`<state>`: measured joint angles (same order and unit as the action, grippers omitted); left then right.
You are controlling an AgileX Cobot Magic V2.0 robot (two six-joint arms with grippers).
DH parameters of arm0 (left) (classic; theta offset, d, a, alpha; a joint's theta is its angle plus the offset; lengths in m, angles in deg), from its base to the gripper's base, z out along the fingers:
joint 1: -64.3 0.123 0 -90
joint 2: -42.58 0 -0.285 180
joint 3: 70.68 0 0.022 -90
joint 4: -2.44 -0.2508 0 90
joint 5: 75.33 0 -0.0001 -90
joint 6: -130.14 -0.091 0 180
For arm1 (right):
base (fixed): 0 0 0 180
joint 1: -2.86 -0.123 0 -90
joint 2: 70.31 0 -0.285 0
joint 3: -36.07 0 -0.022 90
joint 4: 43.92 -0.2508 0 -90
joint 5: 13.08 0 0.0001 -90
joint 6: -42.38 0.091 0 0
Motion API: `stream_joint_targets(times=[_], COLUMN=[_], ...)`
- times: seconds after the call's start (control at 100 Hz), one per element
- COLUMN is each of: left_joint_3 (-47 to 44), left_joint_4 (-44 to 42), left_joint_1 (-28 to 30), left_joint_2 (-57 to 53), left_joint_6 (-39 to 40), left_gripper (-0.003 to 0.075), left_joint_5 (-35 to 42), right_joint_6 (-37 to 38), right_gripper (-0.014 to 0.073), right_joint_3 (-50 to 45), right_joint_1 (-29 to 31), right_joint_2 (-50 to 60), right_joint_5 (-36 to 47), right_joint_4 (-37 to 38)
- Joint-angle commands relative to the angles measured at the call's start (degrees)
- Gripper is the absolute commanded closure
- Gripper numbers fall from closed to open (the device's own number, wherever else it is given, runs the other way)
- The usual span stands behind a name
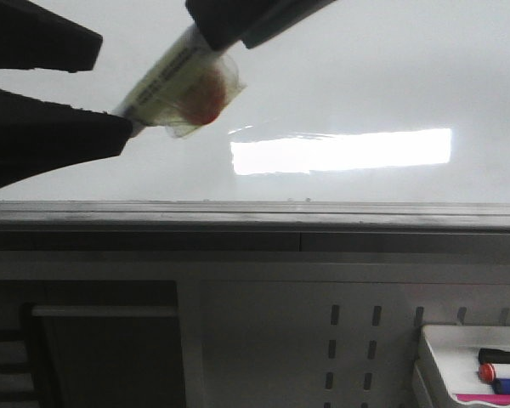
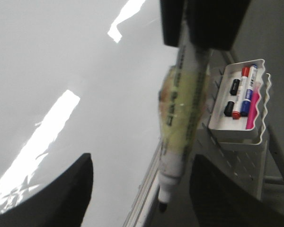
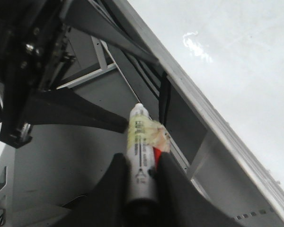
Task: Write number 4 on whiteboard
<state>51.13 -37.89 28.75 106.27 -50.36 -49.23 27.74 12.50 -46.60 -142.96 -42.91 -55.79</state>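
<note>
Dark left gripper (image 1: 110,89) fingers at upper left are spread around the marker (image 1: 180,81), gripped by the right gripper (image 3: 141,177); its tip seemingly points toward the unmarked whiteboard (image 1: 365,76).

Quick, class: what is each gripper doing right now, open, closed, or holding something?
Left gripper: open, fingers apart on either side of the marker's tip, holding nothing.
Right gripper: closed on the marker.
</note>
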Motion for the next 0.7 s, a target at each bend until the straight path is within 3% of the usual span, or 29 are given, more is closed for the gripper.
stream_joint_targets(times=[0.0, 0.21, 0.41, 0.69], left_joint_3=[1.51, 1.51, 1.51, 1.51], left_joint_4=[6.02, 15.58, 21.25, 21.38], left_joint_1=[-0.35, 0.74, 4.82, 6.69], left_joint_2=[-2.51, -9.66, -12.85, -12.85], left_joint_6=[0.81, 0.81, 0.81, 0.81], left_gripper=[0.0264, 0.0301, 0.0301, 0.0301], left_joint_5=[-0.39, -10.09, -10.33, -10.22], right_joint_6=[1.07, 1.07, 1.07, 1.07], right_gripper=[0.0658, 0.0658, 0.0658, 0.0658], right_joint_3=[1.85, 5.89, 15.38, 25.51], right_joint_1=[2.59, 8.64, 11.74, 13.94], right_joint_2=[0.63, -2.82, -10.68, -19.32], right_joint_5=[3.47, 3.19, 1.58, 2.28], right_joint_4=[0.16, 0.19, 2.04, 3.63])
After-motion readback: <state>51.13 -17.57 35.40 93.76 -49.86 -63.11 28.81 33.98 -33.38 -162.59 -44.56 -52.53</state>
